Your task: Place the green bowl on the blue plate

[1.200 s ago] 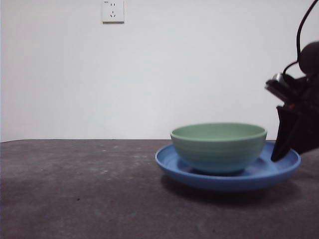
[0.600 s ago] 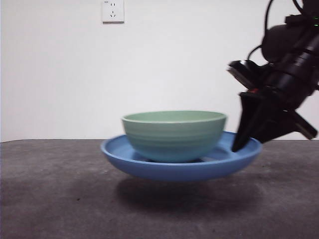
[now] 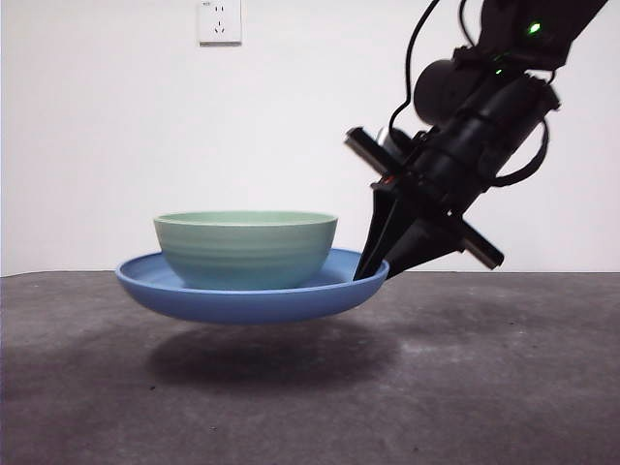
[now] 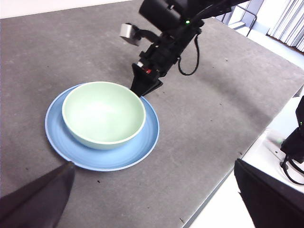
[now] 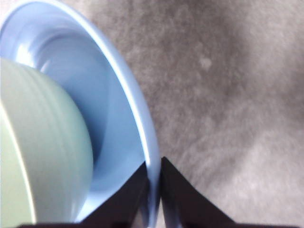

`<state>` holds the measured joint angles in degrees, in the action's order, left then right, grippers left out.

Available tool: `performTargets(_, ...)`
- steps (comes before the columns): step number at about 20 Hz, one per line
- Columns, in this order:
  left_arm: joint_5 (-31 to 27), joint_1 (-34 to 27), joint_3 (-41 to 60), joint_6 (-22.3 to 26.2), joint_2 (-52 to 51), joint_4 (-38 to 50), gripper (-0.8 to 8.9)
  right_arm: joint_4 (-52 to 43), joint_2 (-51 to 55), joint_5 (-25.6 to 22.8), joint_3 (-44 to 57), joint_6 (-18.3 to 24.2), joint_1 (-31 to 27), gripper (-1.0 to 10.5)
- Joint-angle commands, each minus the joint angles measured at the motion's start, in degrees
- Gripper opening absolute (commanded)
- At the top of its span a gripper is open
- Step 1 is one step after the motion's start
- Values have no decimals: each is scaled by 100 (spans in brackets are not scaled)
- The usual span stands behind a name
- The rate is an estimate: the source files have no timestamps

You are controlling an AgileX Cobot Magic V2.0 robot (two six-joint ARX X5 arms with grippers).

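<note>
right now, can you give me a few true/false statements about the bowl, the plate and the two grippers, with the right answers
1. The green bowl sits inside the blue plate. True.
2. The blue plate rests flat on the table. False: in the front view it hangs clear above the table, with its shadow beneath.
3. The right gripper is clamped on the plate's rim. True.
4. The right gripper grips the bowl's rim. False: its jaws pinch only the plate's edge; the bowl stands apart from them.
5. The left gripper holds the plate's other side. False: its jaws are spread wide and touch nothing.
</note>
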<state>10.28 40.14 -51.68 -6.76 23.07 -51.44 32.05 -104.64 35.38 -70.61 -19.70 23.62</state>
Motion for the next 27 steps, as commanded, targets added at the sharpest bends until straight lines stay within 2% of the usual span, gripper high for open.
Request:
performTargets(1,2,26,-44,7,9,42,563,37,-345,76,-162,-33,63,13)
performTargets(10,2,26,-44,7,9,42,563,144,-732,59,-160,284,76,15)
performTargets(12,2,26,-44,7,9,44,563,144,-732,59,-160,369,72,84)
performTargets(14,4,26,-44,7,9,44,563,142,-732,59,-160,459,74,220)
performTargets(17,2,26,-44,7,9,44,563,227,-603,-4,-173,610,4,235)
performTargets(20,2,26,-44,7,9,44,563,483,-181,-269,-173,787,-94,236)
performTargets(23,2,26,-44,7,9,44,563,813,562,-745,-173,1021,-162,236)
performTargets(27,2,26,-44,7,9,42,563,1231,1751,-1097,-173,1182,-184,356)
